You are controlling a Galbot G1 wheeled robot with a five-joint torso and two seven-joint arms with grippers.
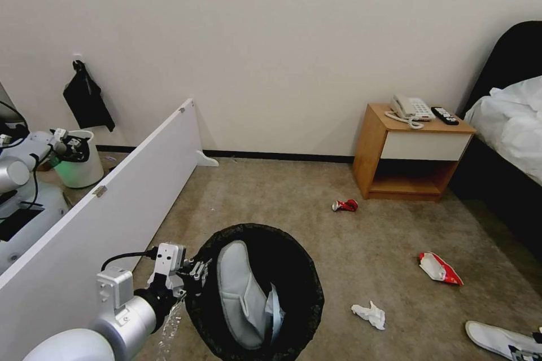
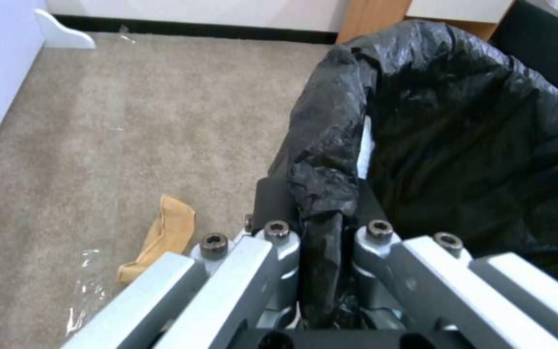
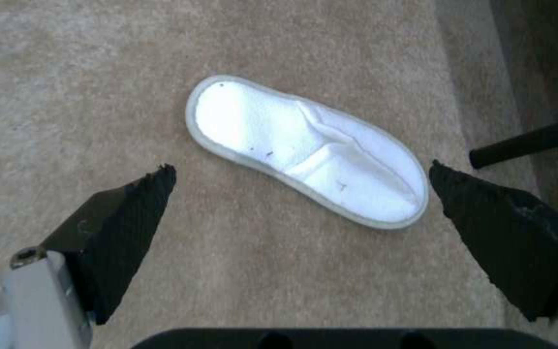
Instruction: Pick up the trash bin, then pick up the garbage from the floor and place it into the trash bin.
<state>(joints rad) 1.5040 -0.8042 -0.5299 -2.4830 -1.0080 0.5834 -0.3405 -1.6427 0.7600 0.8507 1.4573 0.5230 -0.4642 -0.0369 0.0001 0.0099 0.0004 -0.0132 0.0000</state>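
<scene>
Held up close by the left gripper point(image 2: 321, 228), which pinches its bagged rim, the trash bin point(image 1: 293, 271) has one white slipper point(image 1: 240, 293) inside. Right gripper point(image 3: 298, 186) hangs wide open over another slipper point(image 3: 305, 148) on the carpet point(image 1: 367, 237).

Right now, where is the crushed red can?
In the head view the crushed red can lies on the carpet ahead, just left of the wooden nightstand and beyond the trash bin.
</scene>
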